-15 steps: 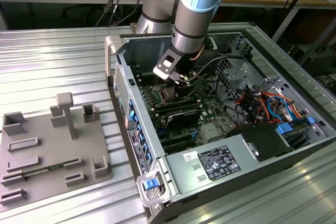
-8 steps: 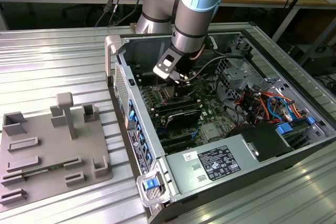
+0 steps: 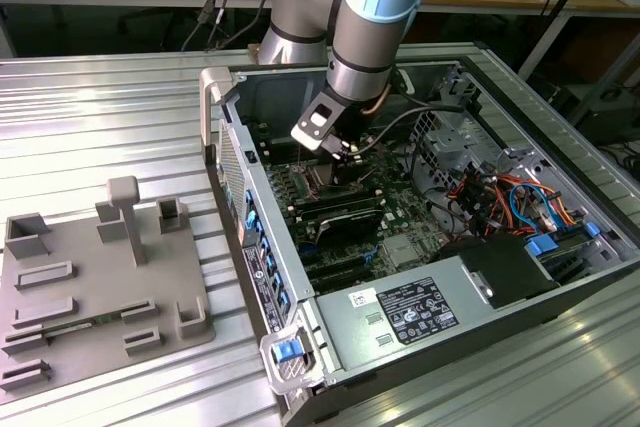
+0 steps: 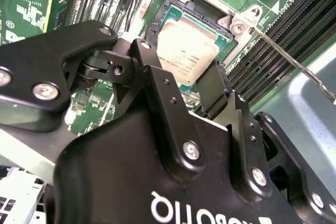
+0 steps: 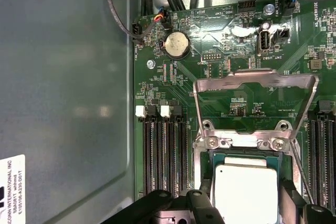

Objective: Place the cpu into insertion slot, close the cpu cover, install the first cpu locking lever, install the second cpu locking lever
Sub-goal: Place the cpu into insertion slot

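Claw position: the claw is lowered inside the open computer case, directly over the insertion slot.
Claw state: the claw is set astride the cpu. Whether the chip is gripped or already let go cannot be told.
Cpu: it is found lying flat and square within the slot, right beneath the claw, metal top upward.
Step one: it is judged done, or all but done, pending release.
Cpu cover: the cpu cover is seen swung up on its hinge just beyond the claw, and the motherboard is visible through its hollow centre. It is not yet closed.
Locking levers: one thin lever rod is noted raised and unlatched, off to one side of the claw. The second cannot be made out with certainty.
Outstanding: the cover closure and both lever steps are judged not yet done.
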{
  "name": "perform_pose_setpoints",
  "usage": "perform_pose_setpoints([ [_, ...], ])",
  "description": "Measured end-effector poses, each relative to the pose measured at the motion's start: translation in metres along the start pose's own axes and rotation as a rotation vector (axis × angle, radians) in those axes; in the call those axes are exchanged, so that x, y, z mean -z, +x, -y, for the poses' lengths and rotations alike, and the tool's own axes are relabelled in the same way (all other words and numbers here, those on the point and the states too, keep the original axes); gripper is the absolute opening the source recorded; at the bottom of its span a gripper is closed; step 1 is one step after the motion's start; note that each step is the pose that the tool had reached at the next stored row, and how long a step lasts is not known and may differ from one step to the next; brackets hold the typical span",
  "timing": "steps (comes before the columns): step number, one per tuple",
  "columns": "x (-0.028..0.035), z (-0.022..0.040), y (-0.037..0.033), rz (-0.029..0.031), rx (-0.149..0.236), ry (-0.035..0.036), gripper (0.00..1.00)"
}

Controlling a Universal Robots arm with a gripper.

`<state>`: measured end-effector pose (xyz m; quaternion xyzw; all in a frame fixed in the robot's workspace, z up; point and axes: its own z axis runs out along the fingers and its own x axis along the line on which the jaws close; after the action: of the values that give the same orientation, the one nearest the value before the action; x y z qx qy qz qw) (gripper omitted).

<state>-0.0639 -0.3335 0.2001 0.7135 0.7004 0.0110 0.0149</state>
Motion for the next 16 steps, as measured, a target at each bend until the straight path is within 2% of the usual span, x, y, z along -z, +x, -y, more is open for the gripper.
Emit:
perform_pose_setpoints([
  [3,-0.0007,0.0,0.0,-0.0006,0.015,-0.0001,0.55],
  [13,-0.0017,0.0,0.0001,-0.0012,0.008,-0.0002,0.55],
  [15,-0.0018,0.0,0.0001,-0.0011,0.008,-0.0002,0.56],
  [16,-0.0017,0.0,0.0001,-0.001,0.008,-0.0002,0.63],
])
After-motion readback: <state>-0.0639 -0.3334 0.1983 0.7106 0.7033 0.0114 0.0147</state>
